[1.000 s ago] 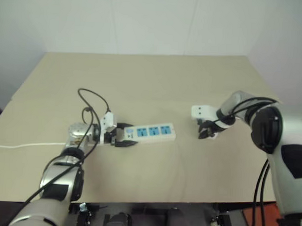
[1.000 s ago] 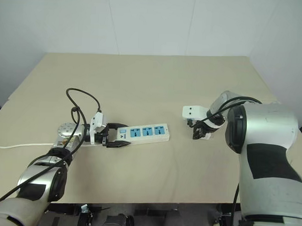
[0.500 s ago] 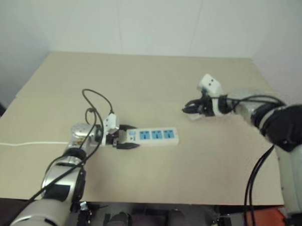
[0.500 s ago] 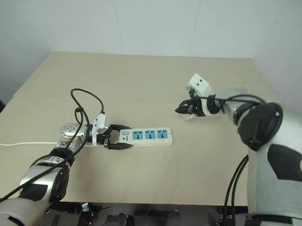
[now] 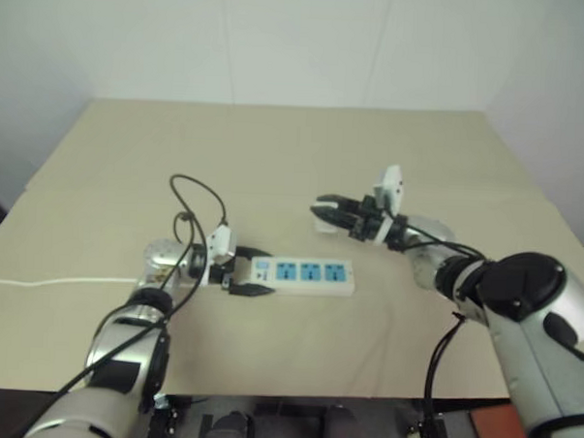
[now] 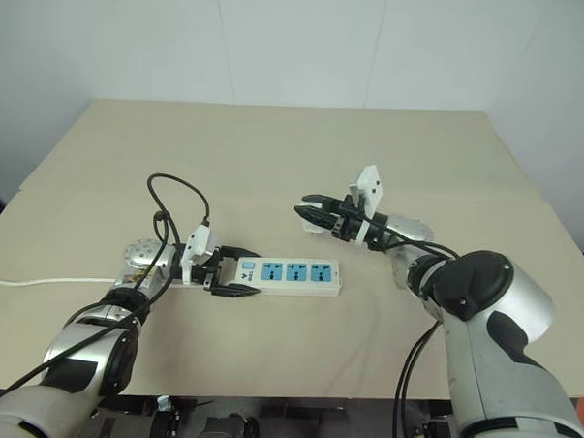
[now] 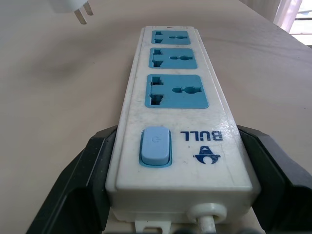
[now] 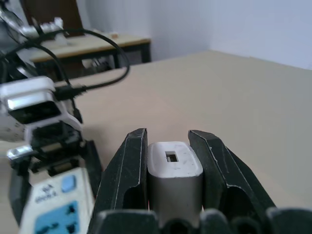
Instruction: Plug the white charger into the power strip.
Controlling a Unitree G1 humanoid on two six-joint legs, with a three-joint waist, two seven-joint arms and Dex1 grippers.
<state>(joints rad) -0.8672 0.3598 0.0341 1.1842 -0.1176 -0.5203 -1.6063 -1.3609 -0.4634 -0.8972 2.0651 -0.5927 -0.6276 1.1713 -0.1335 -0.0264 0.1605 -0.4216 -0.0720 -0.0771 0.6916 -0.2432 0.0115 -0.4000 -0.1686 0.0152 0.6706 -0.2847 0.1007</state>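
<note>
We see the right arm bent in across the beige table (image 6: 275, 160), its forearm running toward the middle and the right gripper (image 6: 312, 213) held level above the surface, pointing to the robot's left. Its two black fingers (image 8: 129, 170) are pressed against the sides of the white charger (image 8: 174, 174) — a small boxy adapter with a rectangular port on its end face, wedged between them. In the left wrist view the charger's two metal prongs hang above the table past the far end of the power strip (image 6: 285, 274). The left arm reaches forward, low over the table, with the left gripper (image 6: 233, 272) turned toward the right and clamped on the strip's switch end. The strip lies flat near the middle of the table — a long white bar with three blue sockets and a blue switch, its thin cord (image 6: 37, 283) trailing off to the left.
</note>
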